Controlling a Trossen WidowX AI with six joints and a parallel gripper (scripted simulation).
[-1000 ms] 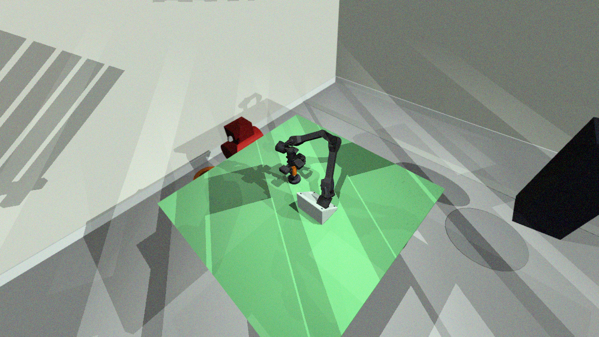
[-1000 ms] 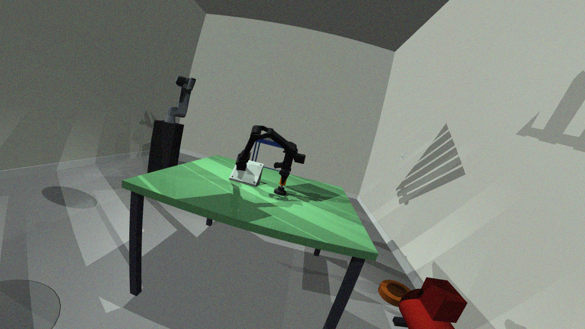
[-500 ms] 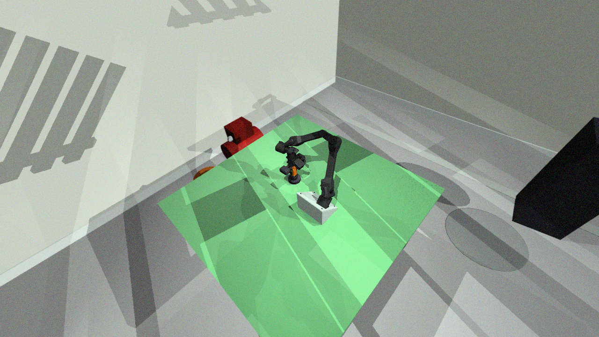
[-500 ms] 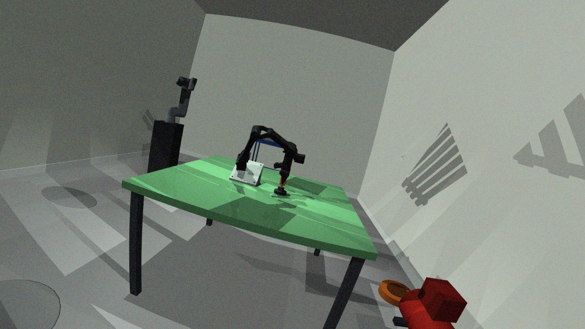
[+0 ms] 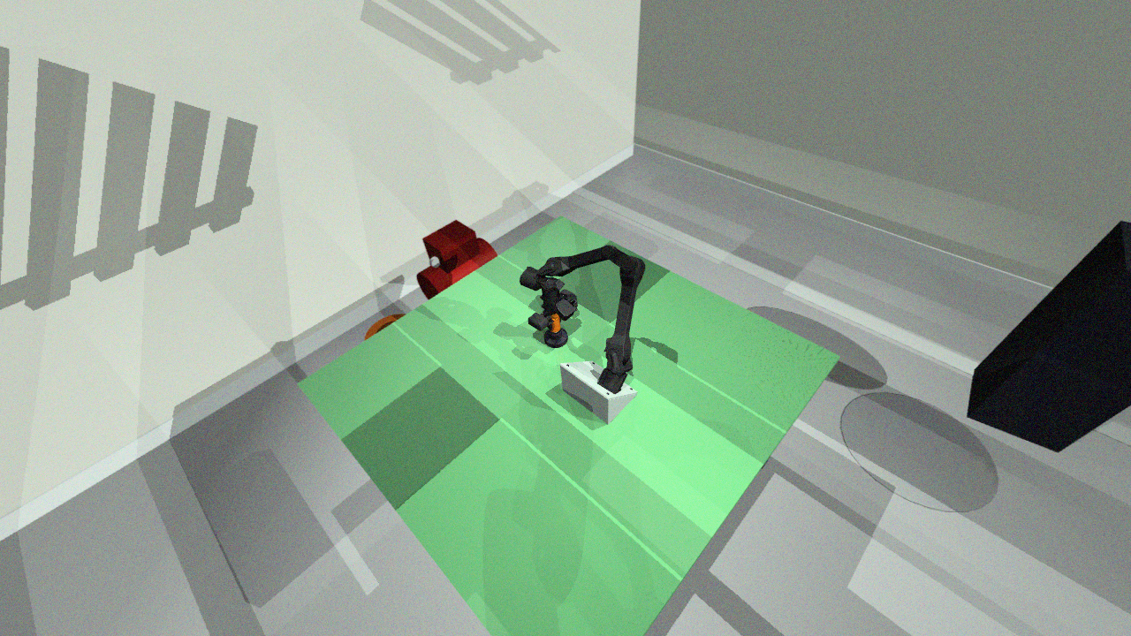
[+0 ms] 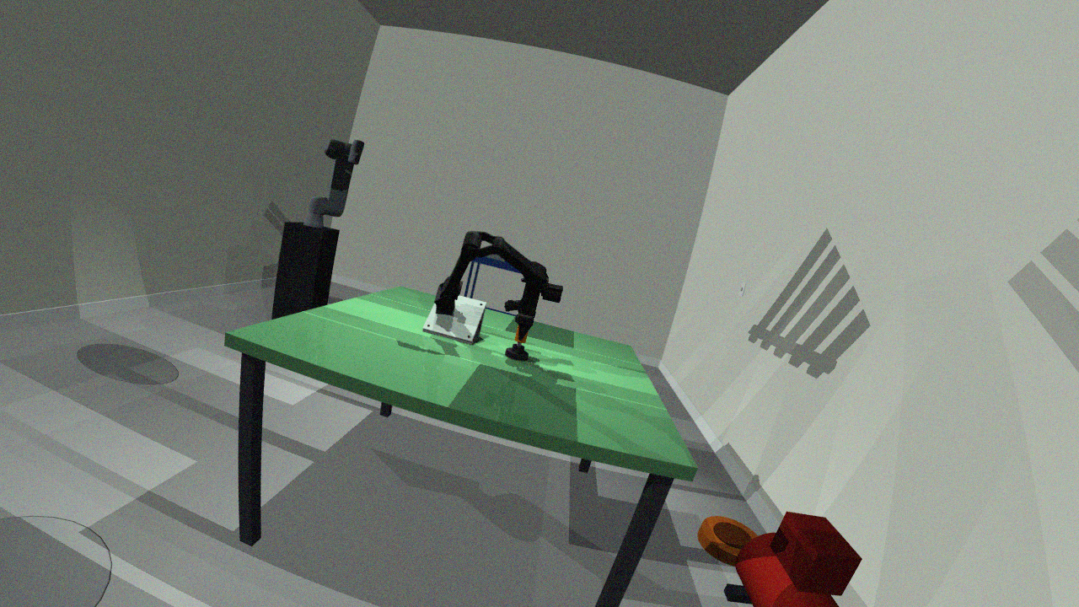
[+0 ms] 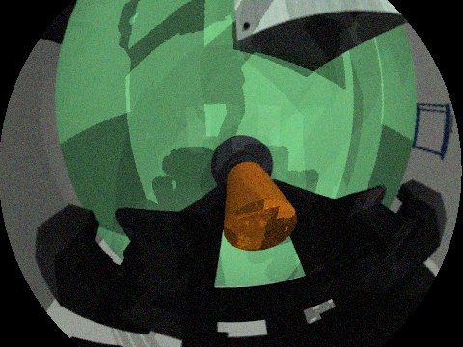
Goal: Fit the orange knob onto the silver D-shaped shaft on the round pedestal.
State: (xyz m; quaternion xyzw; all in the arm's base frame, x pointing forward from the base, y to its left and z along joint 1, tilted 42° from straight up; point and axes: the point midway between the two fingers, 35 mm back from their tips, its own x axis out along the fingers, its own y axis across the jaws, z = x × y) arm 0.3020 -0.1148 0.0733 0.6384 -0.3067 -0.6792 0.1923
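The orange knob [image 5: 555,322] [image 6: 520,335] [image 7: 253,202] is upright between the fingers of my gripper [image 5: 556,318] [image 6: 522,329] [image 7: 248,185], which is shut on it. The gripper points down at the round pedestal [image 5: 556,339] [image 6: 517,353] [image 7: 238,144], a dark disc on the green table [image 5: 569,537] [image 6: 362,362] [image 7: 178,96]. The knob's lower end is right over the pedestal's middle; in the exterior view a small dark neck shows between them. The silver shaft, its flat side and the knob's hole are hidden.
A white wedge-shaped base [image 5: 585,386] [image 6: 469,323] [image 7: 270,19] under the arm stands beside the pedestal. Off the table are a red machine [image 5: 474,265] [image 6: 762,566], an orange ring [image 5: 382,323] [image 6: 707,537] and a dark column [image 5: 1059,363] [image 6: 303,271].
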